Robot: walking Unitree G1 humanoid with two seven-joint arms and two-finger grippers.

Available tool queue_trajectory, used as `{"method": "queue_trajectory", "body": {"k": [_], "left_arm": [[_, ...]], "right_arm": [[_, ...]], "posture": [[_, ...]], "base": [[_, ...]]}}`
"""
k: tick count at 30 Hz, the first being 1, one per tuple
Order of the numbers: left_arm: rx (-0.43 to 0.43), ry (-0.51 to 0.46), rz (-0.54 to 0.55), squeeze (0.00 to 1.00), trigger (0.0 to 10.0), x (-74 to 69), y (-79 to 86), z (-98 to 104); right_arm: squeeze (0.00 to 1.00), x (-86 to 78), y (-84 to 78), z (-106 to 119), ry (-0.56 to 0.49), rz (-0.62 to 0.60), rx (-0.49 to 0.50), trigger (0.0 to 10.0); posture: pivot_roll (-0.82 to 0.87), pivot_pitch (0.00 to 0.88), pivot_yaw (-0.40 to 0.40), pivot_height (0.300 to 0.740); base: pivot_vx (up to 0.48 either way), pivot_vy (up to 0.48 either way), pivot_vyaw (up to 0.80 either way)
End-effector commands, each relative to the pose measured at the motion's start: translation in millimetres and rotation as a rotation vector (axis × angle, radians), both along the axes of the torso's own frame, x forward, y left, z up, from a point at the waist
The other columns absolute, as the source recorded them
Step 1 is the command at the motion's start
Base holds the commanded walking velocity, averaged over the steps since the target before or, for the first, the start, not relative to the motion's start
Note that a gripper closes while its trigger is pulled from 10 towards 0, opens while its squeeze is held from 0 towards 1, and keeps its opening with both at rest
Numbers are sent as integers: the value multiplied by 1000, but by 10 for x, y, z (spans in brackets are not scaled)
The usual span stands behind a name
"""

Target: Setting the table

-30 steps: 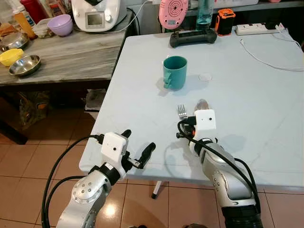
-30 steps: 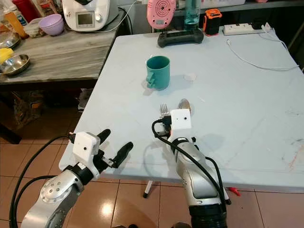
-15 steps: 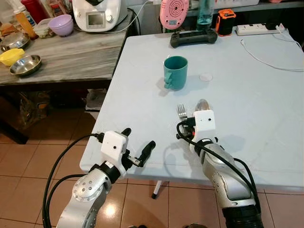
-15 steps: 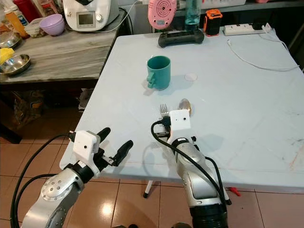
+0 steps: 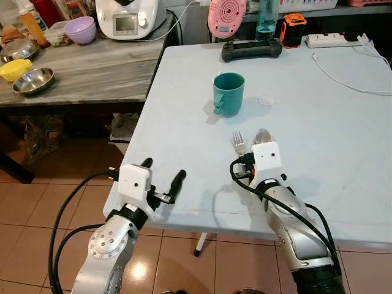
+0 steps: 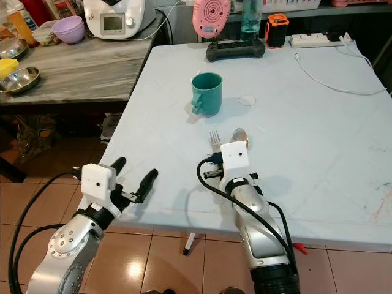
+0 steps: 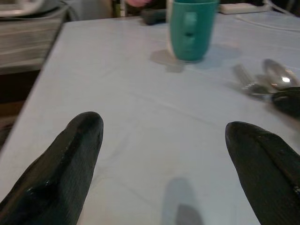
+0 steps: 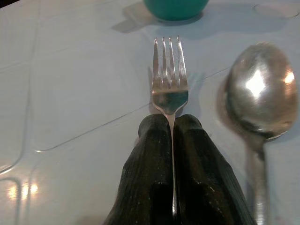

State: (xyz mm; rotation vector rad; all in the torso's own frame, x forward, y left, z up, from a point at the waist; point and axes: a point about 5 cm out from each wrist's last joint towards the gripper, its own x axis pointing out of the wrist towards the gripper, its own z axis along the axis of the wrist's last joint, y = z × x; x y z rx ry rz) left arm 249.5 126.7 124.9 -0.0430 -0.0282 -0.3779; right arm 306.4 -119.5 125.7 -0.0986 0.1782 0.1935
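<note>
Right tool (image 8: 171, 129): you had its two black fingers pressed together on the neck of the fork (image 8: 169, 75), tines pointing toward the mug; from the head cameras the white wrist housing covered the fingers, so you saw the grip through the wrist camera.
Fork handle: hidden between and under the fingers; you could not make out how far it ran back.
Spoon (image 8: 260, 89): lay just beside the fork on the counter, bowl up; its handle was cut off at the picture's edge.
Left tool (image 5: 162, 179): you held its fingers wide apart, holding nothing, over the near left corner of the counter.
Mug (image 5: 228, 94): teal, upright, beyond the cutlery toward the middle of the counter, handle turned toward you.
Small clear disc (image 5: 266, 100): just right of the mug; too faint to tell what it was.
Counter (image 5: 343, 122): pale blue-white top; a black controller (image 5: 252, 49) at the far edge, a white cable (image 5: 349, 79) trailing across the far right corner.
Side counter (image 5: 92, 67): grey wood-grain, to your left, carrying a purple bowl (image 5: 81, 30), a steel bowl (image 5: 33, 81), a yellow bowl (image 5: 15, 69) and a white kitchen appliance (image 5: 127, 15), cut off at the top.
Floor (image 5: 37, 214): reddish-brown tiles.
</note>
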Motion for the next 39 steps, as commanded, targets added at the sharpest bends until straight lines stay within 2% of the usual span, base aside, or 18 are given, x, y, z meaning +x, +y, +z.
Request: {"method": "queue_trajectory", "body": {"k": [1,11,22,26,30,39], "left_arm": [[17,9,41,0,10000,1,59,-37],[19,12,94,0,10000,31,63,-50],[43,-14,236,0,10000,111,195,-11],[55,-20,267,0,10000,107,223,-10],[59,-28,307,0,10000,64,272,-15],[54,-41,352,0,10000,68,321,12]], "right_arm": [[0,-20,30,-89,29,13,-6,10000],[0,4,-9,-56,-11,3,-2,10000],[0,-41,-196,47,-124,-48,-7,10000],[0,-60,-236,55,-139,-53,-10,10000],[0,-103,-293,115,-207,-51,-10,10000],[0,-134,-277,196,-280,-32,-26,10000]], "posture": [[-121,106,105,740],[-132,101,105,740],[-146,99,116,740],[-145,100,115,740],[-142,98,115,740],[-139,93,119,740]], "base": [[0,0,0],[0,0,0],[0,0,0],[0,0,0],[0,0,0],[0,0,0]]}}
